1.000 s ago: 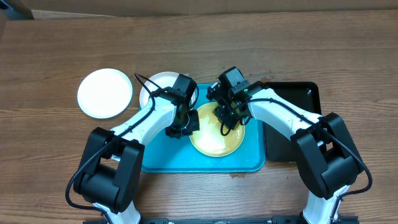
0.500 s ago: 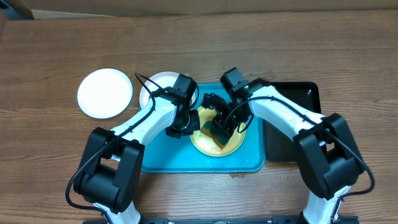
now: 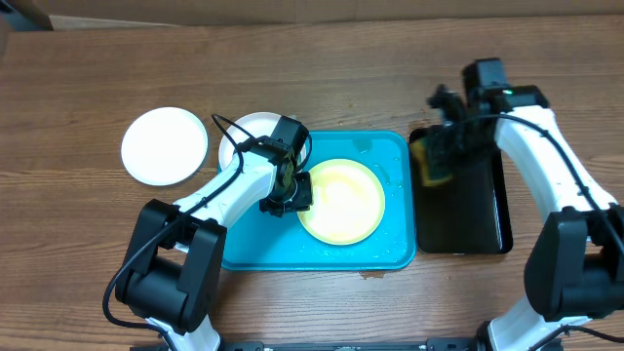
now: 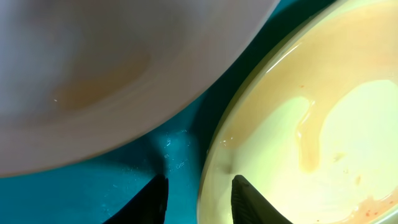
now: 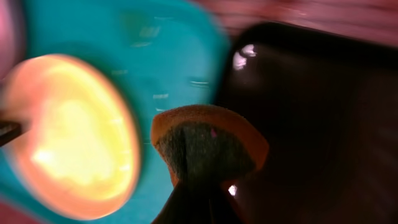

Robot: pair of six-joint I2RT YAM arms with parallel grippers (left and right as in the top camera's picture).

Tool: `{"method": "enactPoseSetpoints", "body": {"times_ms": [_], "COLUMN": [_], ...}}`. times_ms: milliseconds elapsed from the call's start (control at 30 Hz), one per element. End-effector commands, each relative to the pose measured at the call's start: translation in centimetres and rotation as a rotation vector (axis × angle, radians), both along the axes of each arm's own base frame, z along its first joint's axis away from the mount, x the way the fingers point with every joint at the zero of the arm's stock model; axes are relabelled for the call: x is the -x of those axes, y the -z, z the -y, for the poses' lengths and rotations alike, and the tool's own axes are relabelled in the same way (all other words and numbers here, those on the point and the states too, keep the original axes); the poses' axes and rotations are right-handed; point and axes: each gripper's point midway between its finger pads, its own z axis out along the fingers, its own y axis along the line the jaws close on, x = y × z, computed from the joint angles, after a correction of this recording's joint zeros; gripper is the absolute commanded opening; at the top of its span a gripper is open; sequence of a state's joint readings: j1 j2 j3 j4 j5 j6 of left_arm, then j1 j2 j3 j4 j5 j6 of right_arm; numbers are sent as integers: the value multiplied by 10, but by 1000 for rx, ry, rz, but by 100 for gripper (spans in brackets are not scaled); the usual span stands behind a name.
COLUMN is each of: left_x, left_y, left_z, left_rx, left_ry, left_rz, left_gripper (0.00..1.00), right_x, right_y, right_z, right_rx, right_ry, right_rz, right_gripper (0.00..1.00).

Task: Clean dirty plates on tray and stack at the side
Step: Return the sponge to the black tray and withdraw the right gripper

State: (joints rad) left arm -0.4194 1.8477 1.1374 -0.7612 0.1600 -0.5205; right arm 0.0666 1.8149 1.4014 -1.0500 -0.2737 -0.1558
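1. The wooden counter (image 3: 312, 68) carries everything.
2. The turquoise tray (image 3: 253, 244) lies at the middle of the counter, near its front edge.
3. A black tray (image 3: 468, 214) lies just beside the tray's right side.
4. The yellow plate (image 3: 346, 210) lies flat in the tray, right of its middle. A faint reddish smear shows near its rim.
5. One white plate (image 3: 165, 146) sits on the counter, left of the tray and apart from it.
6. A second white plate (image 3: 246, 129) is at the tray's far-left corner, partly hidden by the left arm.
7. A sponge (image 3: 432, 164), orange with a dark face, hangs just right of the tray, over the black tray's left edge.
8. The right claw (image 3: 444, 146) is clenched on the sponge.
9. The left claw (image 3: 290, 193) is released, with its fingers (image 4: 245, 199) apart on either side of the yellow plate's left rim.
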Motion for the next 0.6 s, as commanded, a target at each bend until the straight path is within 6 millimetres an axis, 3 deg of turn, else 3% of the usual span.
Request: {"method": "enactPoseSetpoints", "body": {"times_ms": [0,233,333,500,567], "left_x": [3,7,12,16,16], "left_y": [0,0,1,1,1], "left_z": [3,8,15,20,20], "left_rx": [-4,-14,-16,-43,-43], "left_ry": [18,39,66,95,93], "left_rz": [1,4,0,15,14], "left_gripper": [35,27,27,25,25], "right_x": [5,9,9,9,10], "right_y": [16,43,53,57,57], "right_z": [44,53,70,76,76], "right_rx": [133,152,234,262,260], "right_ry": [179,200,278,309,308], "right_rz": [-28,-16,-6,3,-2], "right_gripper": [4,4,4,4,12]}}
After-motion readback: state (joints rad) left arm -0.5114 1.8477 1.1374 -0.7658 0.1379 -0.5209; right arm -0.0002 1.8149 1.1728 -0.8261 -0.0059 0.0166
